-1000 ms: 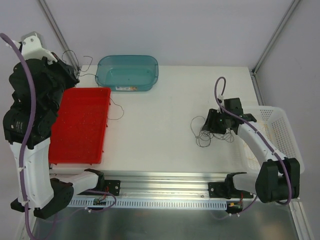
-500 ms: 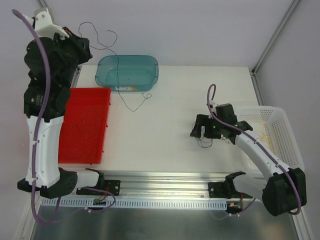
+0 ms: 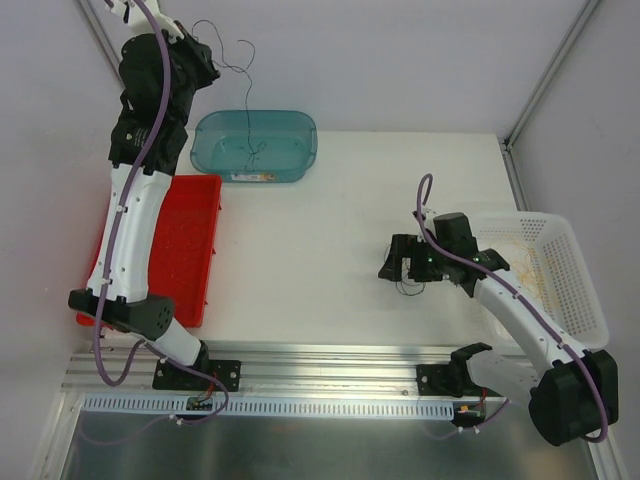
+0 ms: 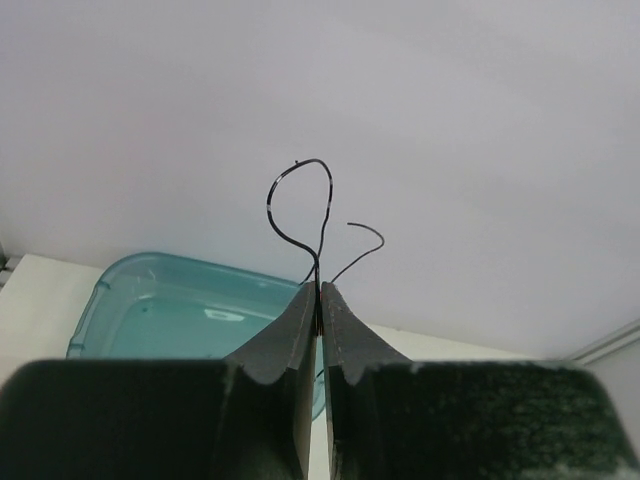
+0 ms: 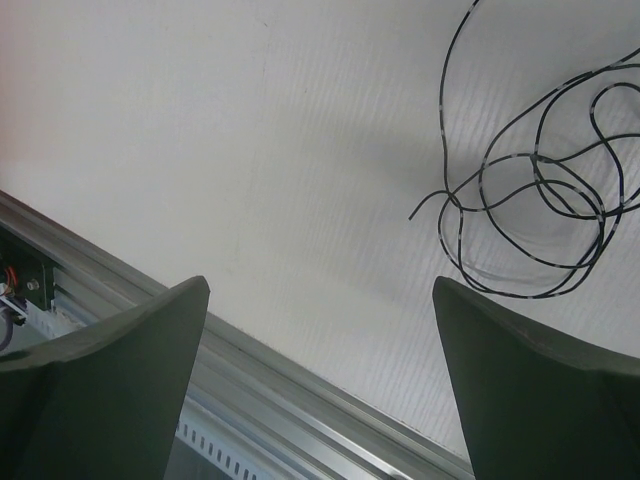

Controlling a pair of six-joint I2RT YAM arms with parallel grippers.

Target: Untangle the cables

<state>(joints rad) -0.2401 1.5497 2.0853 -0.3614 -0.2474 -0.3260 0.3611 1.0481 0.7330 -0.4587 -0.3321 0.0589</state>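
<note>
Item 1: left gripper. Raised high over the far left corner of the table. Fingers pressed together, pinching a black cable between the tips.

Item 2: black cable. Very thin, single strand. In the left wrist view it rises from the closed tips into a small loop, with a short free end curling off to the right. In the top view it arcs away from the gripper and hangs straight down inside the outline of the teal plastic bin. Whether its lower end touches the bin floor cannot be told.

Item 3: right gripper. Low over the table, right of centre. Fingers spread wide apart, nothing between them.

Item 4: second cable. Dark, thin, lying flat on the table in several overlapping loose loops with one free end pointing left. It sits beyond the right gripper's fingertips, apart from both fingers.

Item 5: teal plastic bin. At the far edge of the table, left of centre.

Item 6: red tray. At the left side of the table, partly covered by the left arm.

Item 7: white mesh basket. At the right edge of the table.

Item 8: aluminium rail. Along the near edge, carrying both arm bases
</note>
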